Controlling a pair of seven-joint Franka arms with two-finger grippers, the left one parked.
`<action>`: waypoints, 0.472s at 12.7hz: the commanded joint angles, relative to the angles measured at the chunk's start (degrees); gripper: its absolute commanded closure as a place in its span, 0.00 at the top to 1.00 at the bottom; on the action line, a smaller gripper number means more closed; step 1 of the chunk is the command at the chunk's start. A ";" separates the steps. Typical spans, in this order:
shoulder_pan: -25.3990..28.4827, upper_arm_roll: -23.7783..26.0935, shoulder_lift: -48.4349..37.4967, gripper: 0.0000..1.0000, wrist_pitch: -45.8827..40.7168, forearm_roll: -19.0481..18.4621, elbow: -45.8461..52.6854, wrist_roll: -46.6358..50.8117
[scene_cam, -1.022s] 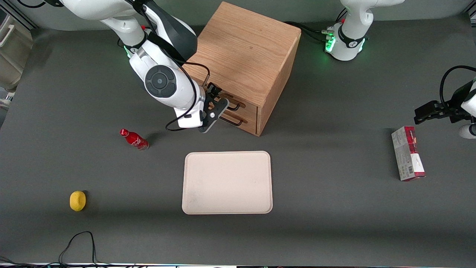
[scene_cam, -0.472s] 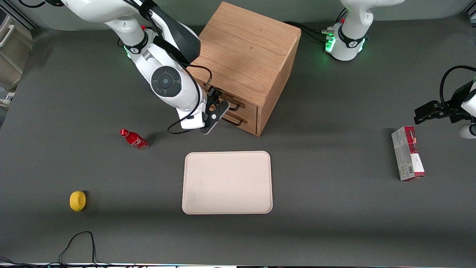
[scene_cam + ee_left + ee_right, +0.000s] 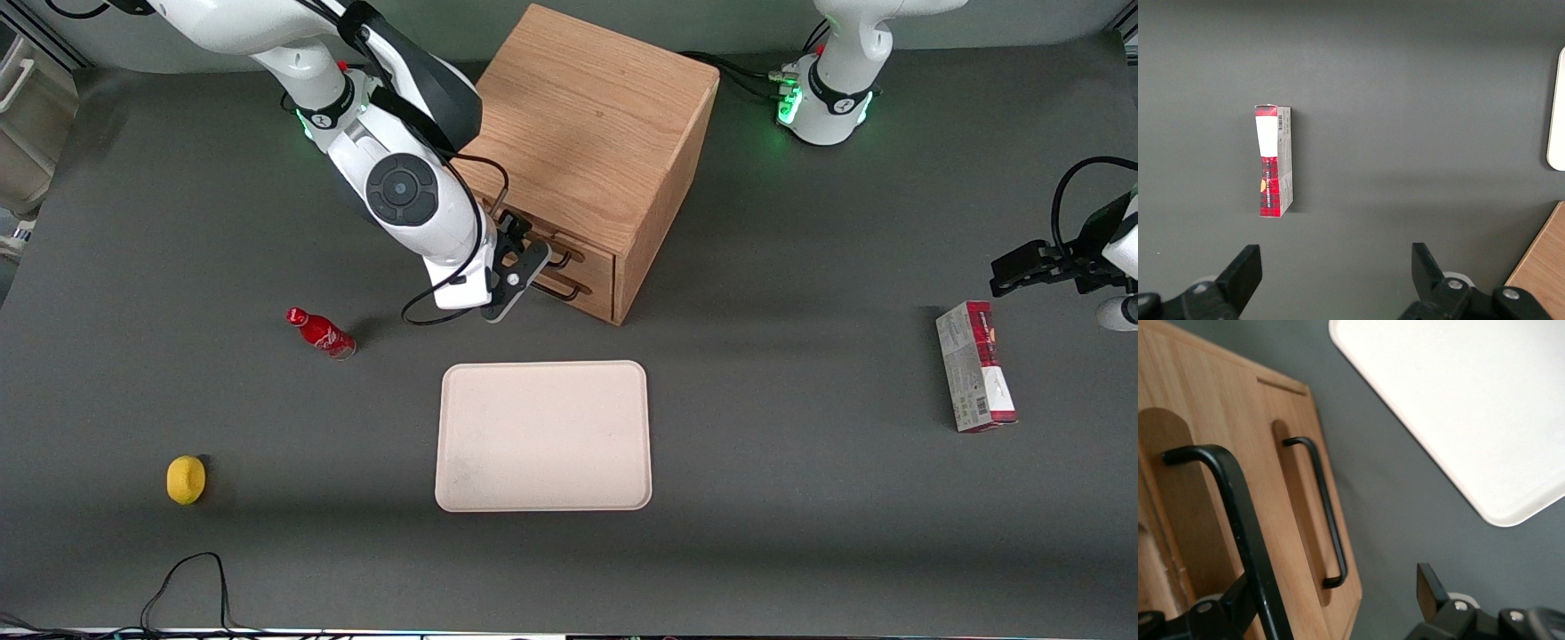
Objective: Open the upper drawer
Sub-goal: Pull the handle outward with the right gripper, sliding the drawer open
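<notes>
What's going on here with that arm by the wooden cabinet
The working arm has its gripper at the front of the wooden cabinet, fingers open around the black bar handle of the upper drawer. The drawer looks shut, as does the lower drawer. A white tray lies nearer the camera.

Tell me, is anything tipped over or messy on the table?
The red bottle stands upright. The box lies flat. Nothing is spilled. The gripper is open around the upper drawer's handle, and the drawer is closed.
</notes>
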 commanded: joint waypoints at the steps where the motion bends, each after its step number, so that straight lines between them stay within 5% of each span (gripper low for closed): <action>1: -0.42 -0.83 2.68 1.00 1.05 -1.74 2.47 -2.92; 6: -0.60 -3.81 6.72 1.00 0.09 -3.24 9.76 -5.12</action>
